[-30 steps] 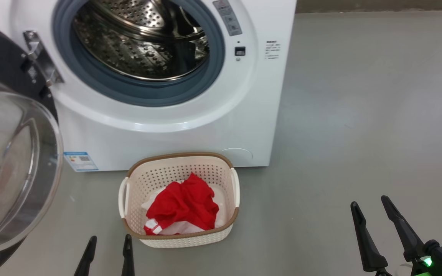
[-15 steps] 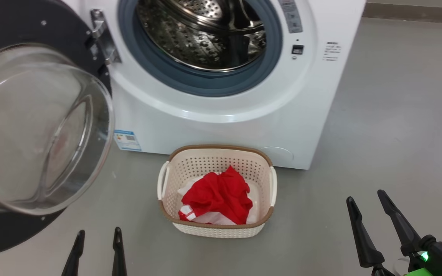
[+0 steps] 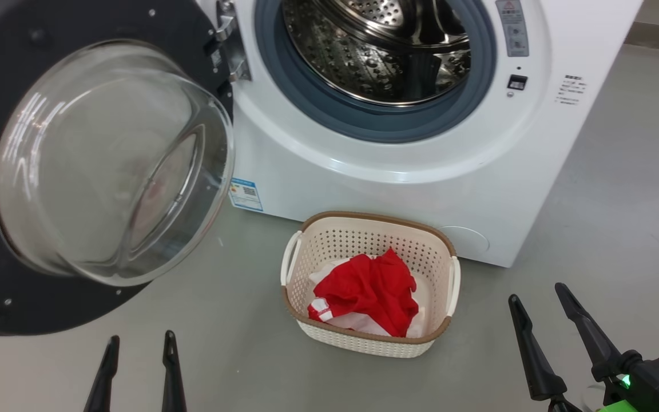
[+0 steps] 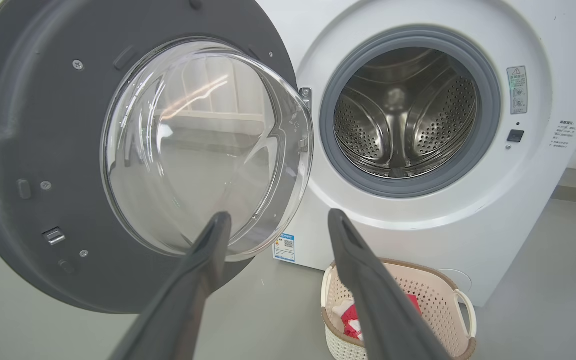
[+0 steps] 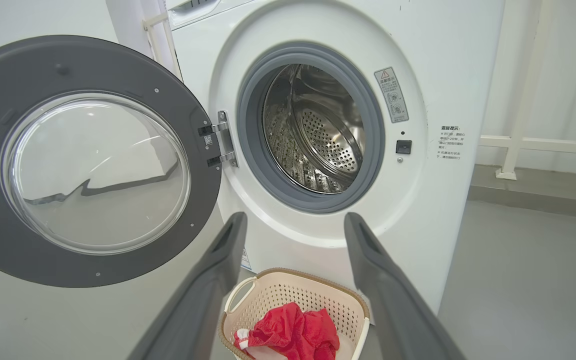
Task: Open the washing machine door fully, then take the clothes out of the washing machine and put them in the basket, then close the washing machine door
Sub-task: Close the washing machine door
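Though door (image 3: 106,163) stands open, blue label (image 3: 245,195), warning sticker (image 3: 512,27) illegible.

Wide-open door (image 3: 106,166) left of unblocked drum (image 3: 381,51)

We see a white washing machine (image 3: 398,183) with a grey gasket (image 3: 375,130), a perforated steel drum (image 3: 364,51) and a blue label (image 3: 245,194); its door (image 3: 106,166) is clear glass, rimmed black. Our clothes (image 3: 369,289) are red with white trim, the basket (image 3: 372,232) cream, perforated, brown-rimmed
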